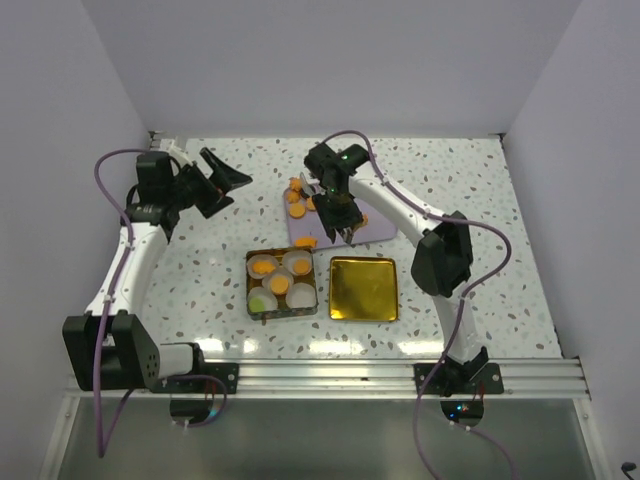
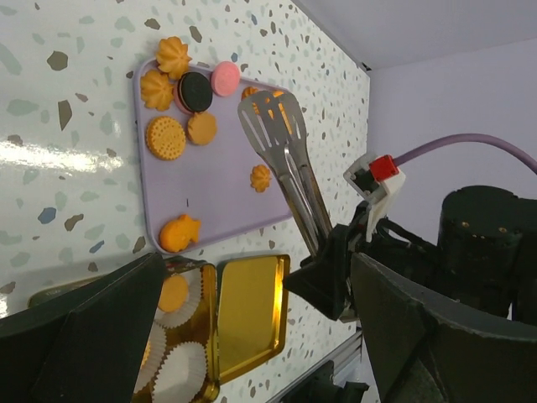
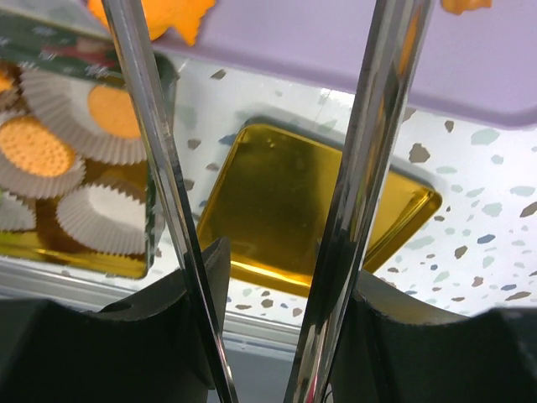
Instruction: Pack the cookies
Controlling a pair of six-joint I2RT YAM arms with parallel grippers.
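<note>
Dark fingers (image 3: 126, 336) of the right gripper (image 3: 284, 281) fill the foreground of its wrist view. They are clamped on steel tongs (image 3: 159, 193), whose two arms run forward from between them, standing apart. Straight beneath the fingers lies the gold lid (image 3: 285, 201), flat on the speckled table (image 3: 478, 227). Left of the fingers sits the tin (image 3: 84, 262), lined with white paper cups (image 3: 105, 214). Several cups hold round orange cookies (image 3: 33, 144) and one holds a green cookie (image 1: 259, 302), while another shows only white paper.

Beyond the tong tips stretches the lilac tray (image 2: 218, 197), where the remaining cookies lie loose. A pink cookie (image 2: 225, 77) and a black cookie (image 2: 195, 91) sit side by side at the end away from the tin, with orange rounds and rosettes beside them. A fish-shaped piece (image 2: 180, 233) lies at the corner nearest the tin. The tongs' slotted blade hangs over the tray with orange showing through its slots; whether it touches a cookie cannot be told.

The left gripper (image 1: 220, 183) is held off to the tray's left, above the table, fingers spread wide and grasping nothing. Tray, tin and lid all lie ahead of its fingertips.
</note>
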